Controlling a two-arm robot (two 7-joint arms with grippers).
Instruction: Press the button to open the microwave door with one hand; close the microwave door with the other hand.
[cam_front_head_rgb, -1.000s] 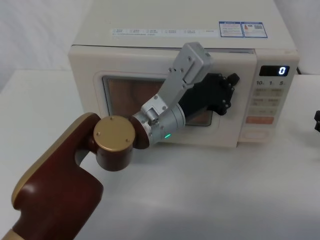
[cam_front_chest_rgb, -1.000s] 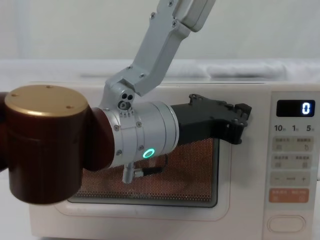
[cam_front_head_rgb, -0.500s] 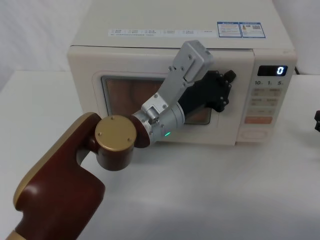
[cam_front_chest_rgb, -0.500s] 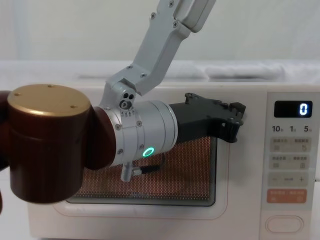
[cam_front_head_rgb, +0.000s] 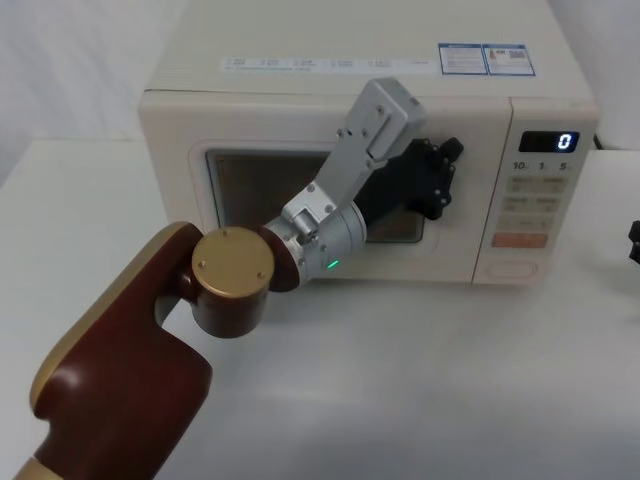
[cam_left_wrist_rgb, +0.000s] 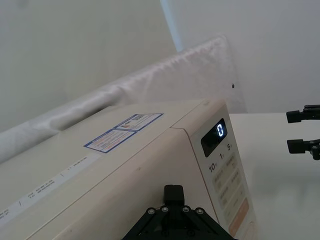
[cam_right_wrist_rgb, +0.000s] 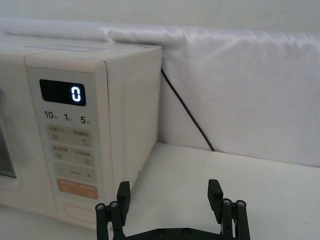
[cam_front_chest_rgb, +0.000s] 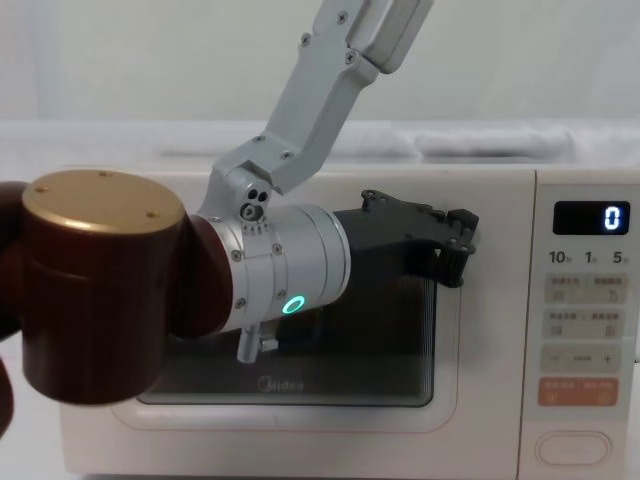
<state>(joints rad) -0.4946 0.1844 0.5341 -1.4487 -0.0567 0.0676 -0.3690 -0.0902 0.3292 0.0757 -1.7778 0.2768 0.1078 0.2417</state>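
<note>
A lab test bench: white table, draped white backdrop, lone microwave.

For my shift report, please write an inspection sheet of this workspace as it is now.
Surface: white table, bare in front of the oven.
Job's things: cream microwave; door looks flush with the front; window dark; display reads 0.
Clutter: nothing seen.
Grippers: left tool against the door's upper right part; right tool open, low beside the microwave's control side.
Cables: black cord behind the microwave.
Surroundings: white cloth backdrop.
</note>
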